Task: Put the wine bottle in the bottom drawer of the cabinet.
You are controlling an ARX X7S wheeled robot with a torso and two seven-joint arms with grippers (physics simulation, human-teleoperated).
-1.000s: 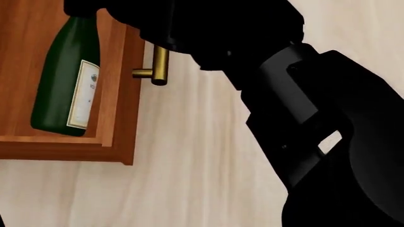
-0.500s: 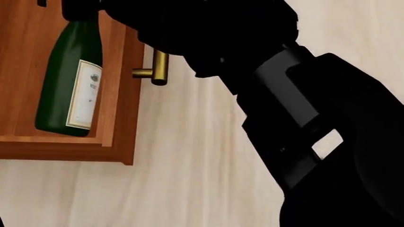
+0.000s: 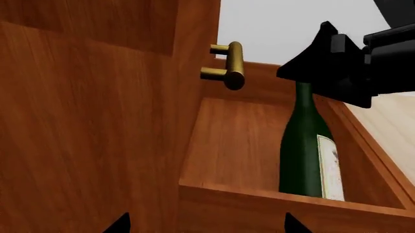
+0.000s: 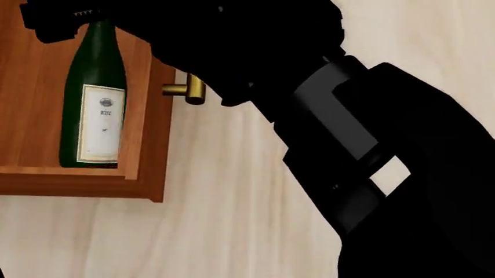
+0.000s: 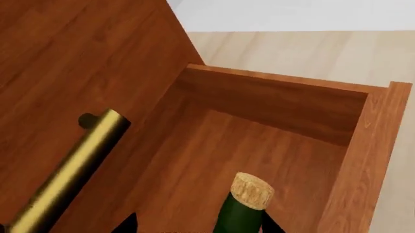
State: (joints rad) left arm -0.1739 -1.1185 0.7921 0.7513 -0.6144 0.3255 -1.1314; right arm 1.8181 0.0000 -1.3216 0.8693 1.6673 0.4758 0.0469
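The dark green wine bottle [image 4: 94,104] stands upright inside the open bottom drawer [image 4: 147,127] of the reddish-brown cabinet [image 3: 84,121], white label facing the head camera. Its base is hidden behind the drawer wall [image 3: 259,194]. My right gripper [image 5: 199,224] is above the drawer, its jaws spread wide around the corked neck [image 5: 250,194]. The neck sits against one finger and apart from the other. In the head view the right gripper [image 4: 77,17] covers the bottle's top. My left gripper [image 3: 204,225] is open and empty, close to the cabinet's front.
The bottom drawer's brass handle [image 4: 189,88] sticks out toward my right arm [image 4: 348,145]. A brass handle of an upper drawer front [image 3: 230,65] juts out just above the open drawer, and shows large in the right wrist view [image 5: 71,165]. Pale wooden floor [image 4: 232,220] lies beside the drawer.
The bottle has swung from a lean to upright inside the drawer. My right arm and gripper have shifted to the left over the drawer.
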